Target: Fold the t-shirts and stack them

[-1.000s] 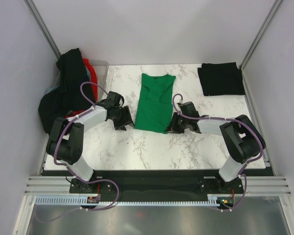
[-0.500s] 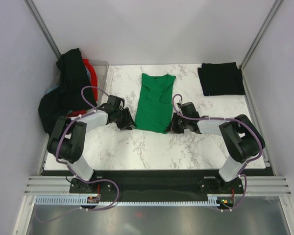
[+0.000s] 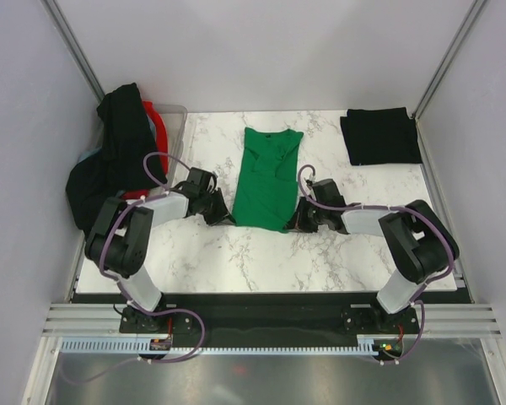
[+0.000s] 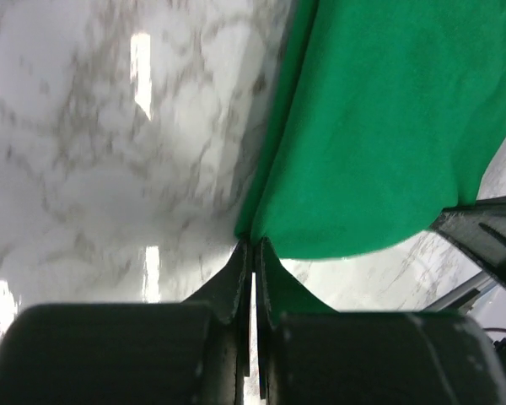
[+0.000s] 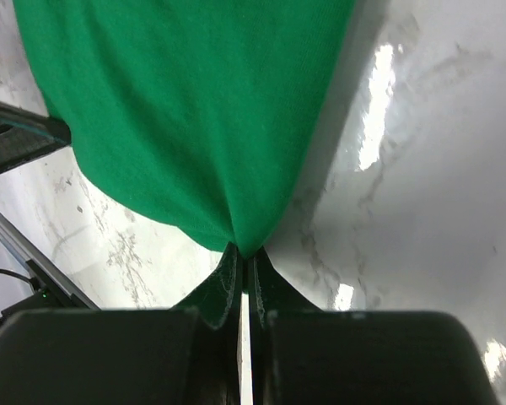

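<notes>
My left gripper [image 4: 251,253] is pressed together on the near left corner of the green t-shirt [image 3: 268,177]. My right gripper [image 5: 244,256] pinches the near right corner the same way. In both wrist views the fabric runs straight into the closed tips.

The shirt lies lengthwise in the middle of the marble table [image 3: 261,257], folded narrow, with its collar toward the far edge and its near hem between my two wrists. From that hem to the table's near edge there is a bare band of marble. Bare marble also flanks the shirt on both sides. A folded black t-shirt [image 3: 381,135] sits in the far right corner, close to the right edge and well apart from the green one. Pale walls [image 3: 261,51] close in the back, left and right.

At the far left corner stands a translucent tub [image 3: 177,118], near the table's left edge. Black t-shirts [image 3: 118,148] are heaped in it and hang over its left side past the table edge. I cannot tell how many there are. A red t-shirt [image 3: 156,126] shows beside them, against the tub's rim.
</notes>
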